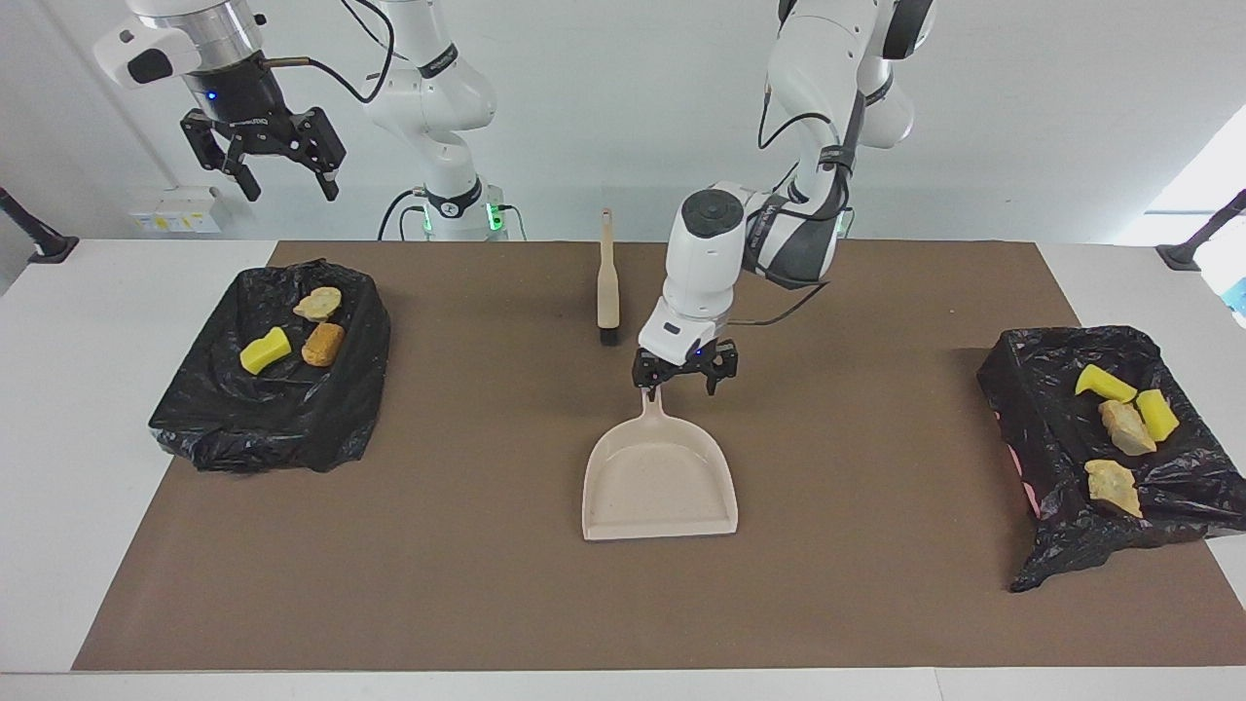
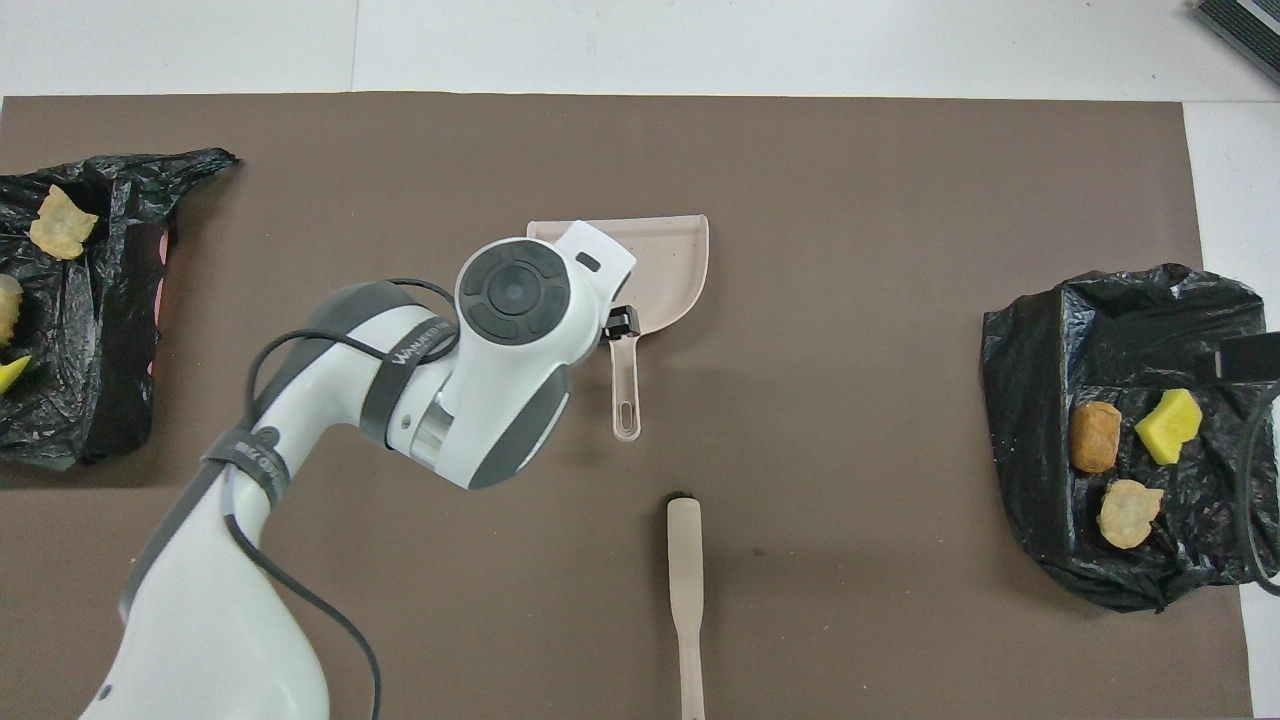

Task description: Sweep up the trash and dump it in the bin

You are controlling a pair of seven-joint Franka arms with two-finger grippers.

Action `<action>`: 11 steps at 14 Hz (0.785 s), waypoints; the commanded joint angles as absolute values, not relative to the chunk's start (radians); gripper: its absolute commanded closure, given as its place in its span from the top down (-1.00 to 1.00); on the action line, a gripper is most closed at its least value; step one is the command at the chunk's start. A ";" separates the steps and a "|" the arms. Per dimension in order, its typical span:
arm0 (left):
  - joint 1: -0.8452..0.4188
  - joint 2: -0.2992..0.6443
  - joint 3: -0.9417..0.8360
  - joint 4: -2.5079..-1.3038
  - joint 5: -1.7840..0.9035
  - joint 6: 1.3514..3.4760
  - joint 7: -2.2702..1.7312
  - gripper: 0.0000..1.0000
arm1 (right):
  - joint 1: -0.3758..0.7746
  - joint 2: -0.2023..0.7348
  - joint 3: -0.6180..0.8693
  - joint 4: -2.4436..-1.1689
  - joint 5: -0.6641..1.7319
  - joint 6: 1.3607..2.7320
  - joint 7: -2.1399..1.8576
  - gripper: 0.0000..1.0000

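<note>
Facing view: I am reading the tabletop (image 1: 117, 389) from the far end back toward me.
Brush (image 1: 607, 282): it is lying nearest me on the brown mat (image 1: 438, 584), untouched.
Left end effector (image 1: 681, 385): I am hovering it, fingers spread wide and gripping nothing, just over the handle end of the dustpan (image 1: 660, 477).
Right end effector (image 1: 290, 190): I am waiting with it raised, fingers apart, empty, over the right arm's end.
Dustpan: it is resting flat and empty, mid-mat.
Trash (image 1: 265, 350): three scraps are sitting in the black-lined bin (image 1: 273, 428) at the right arm's end; four more (image 1: 1127, 426) are sitting in the second bin (image 1: 1032, 409) at the left arm's end.
Handling: I am judging the scraps light. The yellow ones look squashy, the tan ones crumbly. I would pinch across a narrow side, gently.
</note>
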State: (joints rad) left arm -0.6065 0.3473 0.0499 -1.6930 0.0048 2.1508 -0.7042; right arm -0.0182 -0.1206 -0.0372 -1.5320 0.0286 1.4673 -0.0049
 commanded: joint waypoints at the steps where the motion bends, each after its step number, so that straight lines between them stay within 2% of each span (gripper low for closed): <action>1: -0.520 0.302 0.048 -1.671 -0.018 2.076 -0.672 1.00 | -0.017 -0.132 -0.037 -1.537 0.020 1.457 -0.015 1.00; 6: -0.310 0.212 0.049 -1.649 -0.072 1.942 -0.364 1.00 | -0.018 -0.132 -0.035 -1.537 0.021 1.457 -0.015 1.00; 11: -0.183 0.091 0.061 -1.651 -0.080 1.792 -0.076 1.00 | -0.017 -0.132 -0.037 -1.537 0.020 1.457 -0.015 1.00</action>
